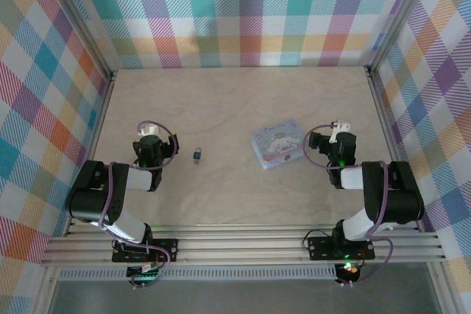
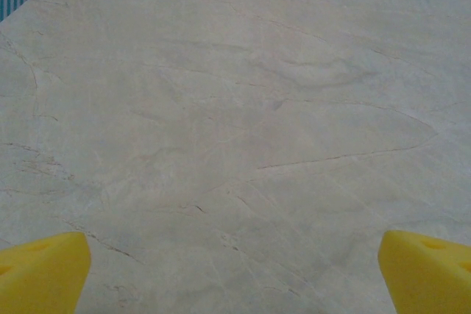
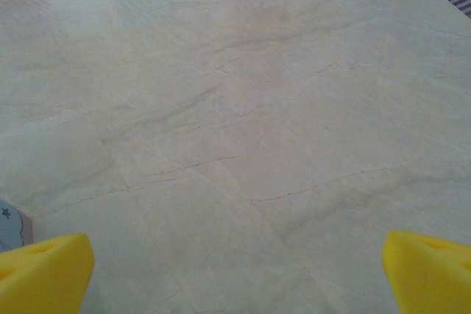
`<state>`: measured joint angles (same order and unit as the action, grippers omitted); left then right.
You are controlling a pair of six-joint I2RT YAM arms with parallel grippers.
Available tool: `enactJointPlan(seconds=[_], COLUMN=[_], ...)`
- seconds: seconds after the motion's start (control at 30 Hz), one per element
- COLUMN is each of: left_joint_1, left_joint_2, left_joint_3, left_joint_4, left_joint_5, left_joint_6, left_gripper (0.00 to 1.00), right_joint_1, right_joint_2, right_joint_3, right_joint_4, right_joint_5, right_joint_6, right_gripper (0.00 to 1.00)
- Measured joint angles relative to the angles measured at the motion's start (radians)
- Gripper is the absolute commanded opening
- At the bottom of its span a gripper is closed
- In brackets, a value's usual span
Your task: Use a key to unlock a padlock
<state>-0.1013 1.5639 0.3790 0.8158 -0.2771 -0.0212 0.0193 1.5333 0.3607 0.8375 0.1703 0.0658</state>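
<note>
On the pale, faintly veined, marble-look table [image 1: 243, 101]: tiny dark bluish-grey padlock [image 1: 198, 154], lying just right of the left arm, well apart from a flat, rectangular pale blue tin [image 1: 278, 143] with cartoon lid, closed, contents hidden. Spread wide and gripping nothing: left end effector [image 2: 235, 273] and right end effector [image 3: 235, 273], blunt yellow fingertips [image 2: 40, 270] over bare table.

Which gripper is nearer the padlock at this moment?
Left. The left gripper sits open a short way to the left of the padlock, not touching it. The right gripper, also open, is far to its right, beyond the blue tin.
</note>
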Motion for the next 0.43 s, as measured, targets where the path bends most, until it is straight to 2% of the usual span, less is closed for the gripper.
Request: enactJointPlan(seconds=[0.23, 0.43], left_joint_1=[0.000, 0.000], left_joint_2=[0.000, 0.000], left_joint_3=[0.000, 0.000], left_joint_4=[0.000, 0.000], left_joint_5=[0.000, 0.000], left_joint_6=[0.000, 0.000], left_gripper=[1.00, 1.00], right_joint_1=[0.000, 0.000], right_joint_2=[0.000, 0.002], right_joint_3=[0.001, 0.025], right_joint_4=[0.000, -0.008], right_joint_5=[-0.004, -0.070], right_joint_6=[-0.001, -0.026], right_gripper=[1.00, 1.00])
